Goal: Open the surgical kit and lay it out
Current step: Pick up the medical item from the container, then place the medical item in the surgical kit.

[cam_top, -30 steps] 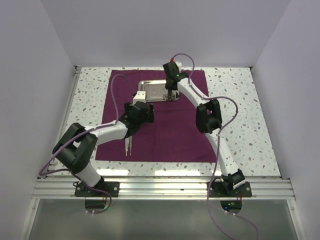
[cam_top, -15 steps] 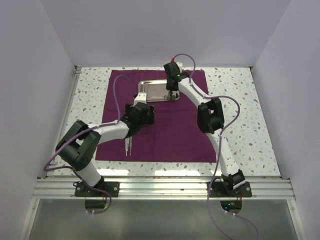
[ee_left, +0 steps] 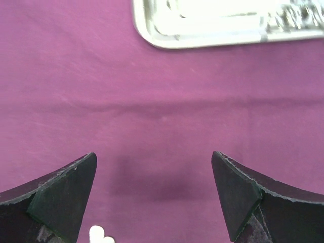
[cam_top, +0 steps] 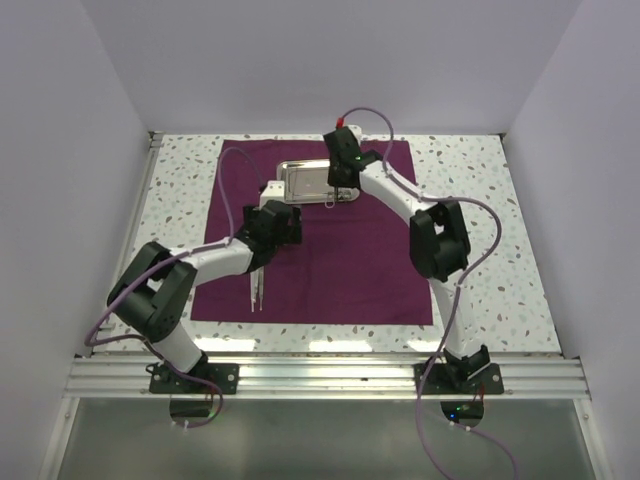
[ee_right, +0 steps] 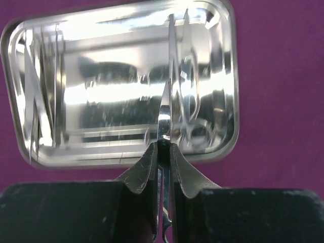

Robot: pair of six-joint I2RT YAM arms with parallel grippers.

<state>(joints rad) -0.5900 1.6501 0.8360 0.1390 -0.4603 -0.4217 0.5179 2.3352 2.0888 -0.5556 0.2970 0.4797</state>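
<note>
Our right gripper (ee_right: 163, 146) pinched a thin instrument (ee_right: 164, 121) over the tray (ee_right: 101, 116); our left gripper (ee_left: 153, 158) gaped empty. Such a slim hold could slip.

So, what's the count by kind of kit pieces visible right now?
Purple cloth: 1
Steel tray: 1
Silver instrument in the right gripper: 1
Slim instruments lying on the cloth: 2, as far as I can tell
Total: 5, not counting the instruments in the tray

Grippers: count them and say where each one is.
2. The left gripper, open, is over bare cloth short of the tray. The right gripper, shut on a thin instrument, is at the tray's near edge. None hidden.
</note>
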